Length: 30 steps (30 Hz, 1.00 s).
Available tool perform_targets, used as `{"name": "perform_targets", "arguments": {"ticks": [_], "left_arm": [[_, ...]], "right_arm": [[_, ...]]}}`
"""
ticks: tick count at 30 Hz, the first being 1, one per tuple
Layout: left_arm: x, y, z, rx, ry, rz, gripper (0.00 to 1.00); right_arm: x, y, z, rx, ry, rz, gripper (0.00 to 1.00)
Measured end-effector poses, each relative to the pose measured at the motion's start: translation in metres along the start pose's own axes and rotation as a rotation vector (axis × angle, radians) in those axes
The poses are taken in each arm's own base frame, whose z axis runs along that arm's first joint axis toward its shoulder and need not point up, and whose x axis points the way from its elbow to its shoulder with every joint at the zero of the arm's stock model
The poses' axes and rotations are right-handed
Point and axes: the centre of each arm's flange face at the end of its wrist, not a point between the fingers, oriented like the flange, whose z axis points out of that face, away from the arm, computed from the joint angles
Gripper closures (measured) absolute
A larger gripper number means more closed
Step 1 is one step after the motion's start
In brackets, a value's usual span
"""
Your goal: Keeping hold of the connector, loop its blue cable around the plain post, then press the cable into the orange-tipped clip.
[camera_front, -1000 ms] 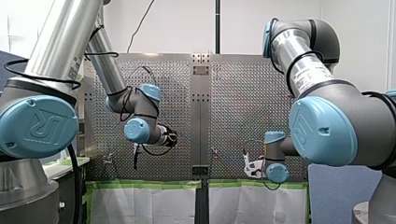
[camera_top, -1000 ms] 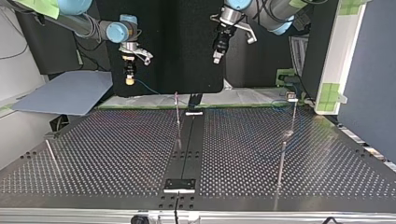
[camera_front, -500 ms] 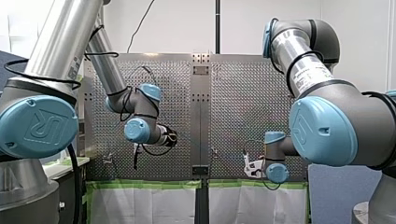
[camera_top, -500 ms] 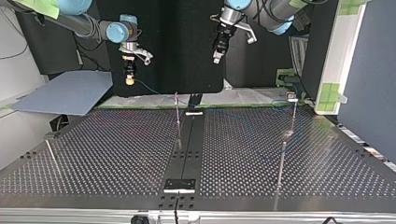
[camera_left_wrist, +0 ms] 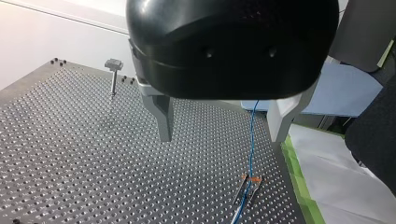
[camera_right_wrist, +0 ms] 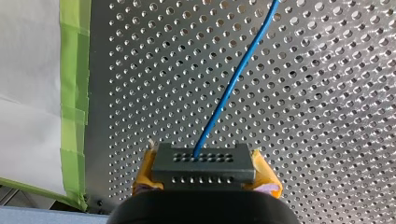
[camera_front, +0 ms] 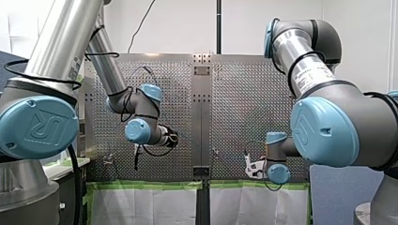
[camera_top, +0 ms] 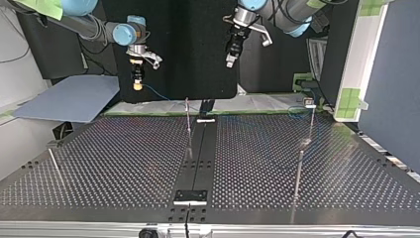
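Place: a robot lab.
Robots: my left arm (camera_front: 42, 126) and my right arm (camera_front: 328, 131), big, grey and blue.
Table: metal table (camera_top: 124, 163) full of little holes.
Tape: green tape (camera_right_wrist: 74, 56) on its edge.

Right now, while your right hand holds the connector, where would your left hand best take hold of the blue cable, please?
Probably the straight stretch of blue cable leading from the orange-tipped clip toward the connector, coming from above with the open left hand straddling it crosswise: the strand is thin and runs straight there.
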Motion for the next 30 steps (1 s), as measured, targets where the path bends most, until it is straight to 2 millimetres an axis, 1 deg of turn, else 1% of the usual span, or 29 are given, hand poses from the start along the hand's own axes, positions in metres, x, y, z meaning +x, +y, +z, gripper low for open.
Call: {"name": "perform_targets", "arguments": {"ticks": [7,8,30], "left_arm": [[0.0000,0.0000,0.0000,0.000,0.000,0.000,0.00],[0.0000,0.0000,0.0000,0.000,0.000,0.000,0.00],[0.0000,0.0000,0.0000,0.000,0.000,0.000,0.00]], "right_arm": [[0.0000,0.0000,0.0000,0.000,0.000,0.000,1.00],[0.0000,0.0000,0.0000,0.000,0.000,0.000,0.93],[0.0000,0.0000,-0.0001,0.000,0.000,0.000,0.93]]}}
